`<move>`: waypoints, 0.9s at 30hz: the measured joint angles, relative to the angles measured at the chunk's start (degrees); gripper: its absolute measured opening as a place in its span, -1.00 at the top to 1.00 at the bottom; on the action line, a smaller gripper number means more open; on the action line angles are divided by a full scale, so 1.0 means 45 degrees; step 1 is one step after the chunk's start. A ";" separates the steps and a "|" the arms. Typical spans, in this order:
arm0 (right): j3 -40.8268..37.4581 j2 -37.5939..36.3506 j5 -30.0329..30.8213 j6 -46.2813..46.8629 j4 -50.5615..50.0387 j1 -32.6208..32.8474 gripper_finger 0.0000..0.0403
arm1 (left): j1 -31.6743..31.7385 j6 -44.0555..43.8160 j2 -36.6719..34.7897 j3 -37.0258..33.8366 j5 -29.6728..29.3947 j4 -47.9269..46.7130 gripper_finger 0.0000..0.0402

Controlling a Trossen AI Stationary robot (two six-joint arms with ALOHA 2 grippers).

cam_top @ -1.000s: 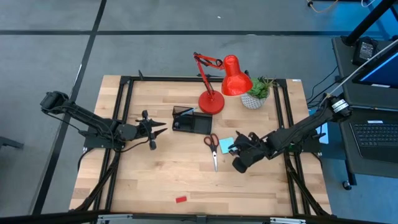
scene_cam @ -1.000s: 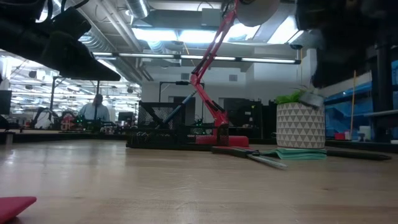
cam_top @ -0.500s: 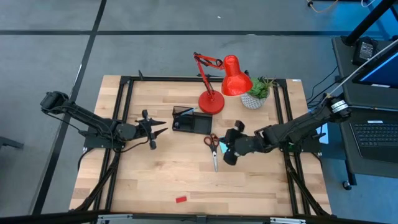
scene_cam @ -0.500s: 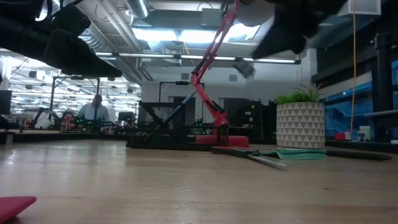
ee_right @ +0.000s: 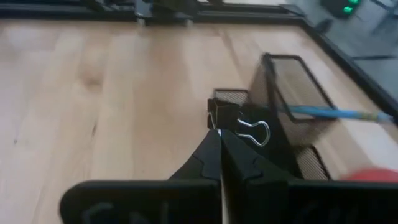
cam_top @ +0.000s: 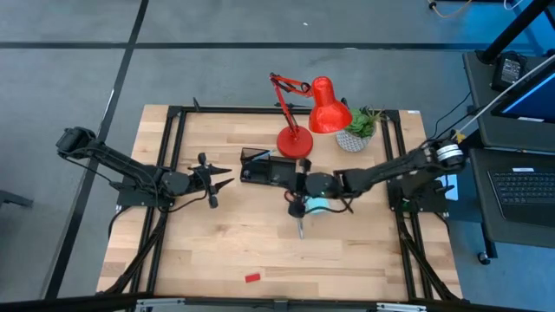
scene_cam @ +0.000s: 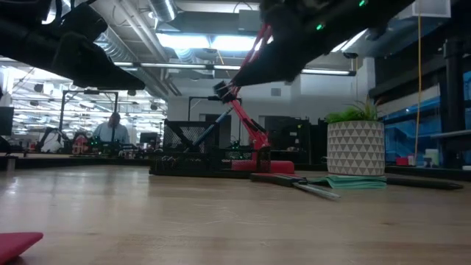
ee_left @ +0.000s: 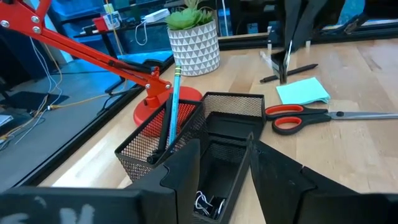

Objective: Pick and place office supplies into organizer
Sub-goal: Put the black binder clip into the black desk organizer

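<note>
My right gripper (cam_top: 297,185) hangs shut above the red-handled scissors (cam_top: 299,215), just right of the black mesh organizer (cam_top: 267,172), with a small black binder clip (ee_right: 226,115) at its fingertips. The cyan sticky-note pad (cam_top: 319,206) lies flat beside the scissors. In the left wrist view the organizer (ee_left: 208,127) holds upright pens (ee_left: 171,106) and a few clips (ee_left: 205,202). A black pen (ee_left: 292,71) lies right of the pad. My left gripper (cam_top: 218,180) waits open, left of the organizer. A small red block (cam_top: 252,278) lies near the front edge. My right gripper pinches the binder clip between its two fingertips (ee_right: 214,142), at the clip's near side where the silver wire handle (ee_right: 256,132) meets the black body. The fingers slant down from the table's right. The clip is lifted clear of the table, in front of the fingertips (scene_cam: 221,90).
A red desk lamp (cam_top: 299,139) and a potted plant (cam_top: 355,130) stand just behind the organizer. Black frame rails (cam_top: 173,156) run along the table's sides. Bare wood lies toward the front. A person (scene_cam: 114,129) sits far off in the room.
My right gripper has swung toward the table's left with the clip, from right of the sticky-note pad to above the scissors' handles beside the organizer. Its wrist has rolled and the fingers have tipped up. It has stayed shut.
</note>
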 joint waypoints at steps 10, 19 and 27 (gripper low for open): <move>0.0000 0.1888 -0.1183 -0.0281 0.2533 -0.1378 1.00 | 0.0003 0.0104 0.0000 0.0000 0.0001 -0.0005 0.33; 0.0005 0.3060 -0.1835 -0.0248 0.3898 -0.1995 1.00 | -0.0001 0.0440 0.0000 0.0000 0.0004 -0.0015 0.33; 0.0005 0.3830 -0.1840 -0.0242 0.4715 -0.2293 1.00 | 0.0003 0.0461 0.0000 0.0000 0.0001 -0.0039 0.35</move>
